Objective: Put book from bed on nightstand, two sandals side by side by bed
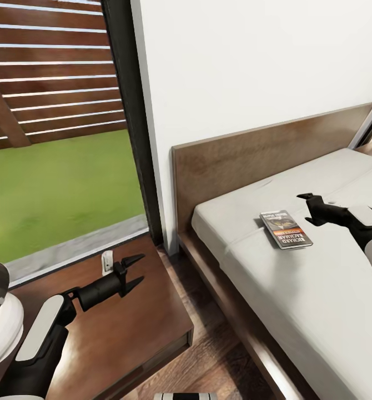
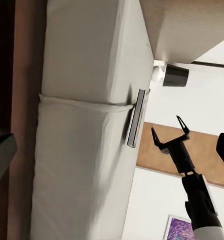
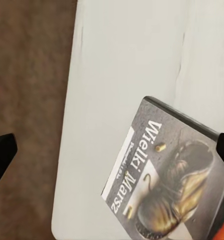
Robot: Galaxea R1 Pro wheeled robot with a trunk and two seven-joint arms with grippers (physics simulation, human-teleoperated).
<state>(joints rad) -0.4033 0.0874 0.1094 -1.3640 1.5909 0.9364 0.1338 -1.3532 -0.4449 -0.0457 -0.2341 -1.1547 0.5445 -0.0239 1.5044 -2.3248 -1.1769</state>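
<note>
Book flat on the bed, our right gripper poised beside it, nothing grasped yet.

At left our left gripper [image 1: 131, 273] hovers with jaws spread and empty over the nightstand [image 1: 152, 328], whose dark top has open room beyond a small white object [image 1: 106, 261] near the window; then the bed [image 1: 319, 289], the book [image 1: 286, 229] lying near the headboard [image 1: 252, 155]; our right gripper [image 1: 315, 203] sits just beside it, jaws wide, probably slightly above the mattress; a flat, thin book risks sliding away, or the fingers digging into bedding; the mattress edge lies well apart.
</note>
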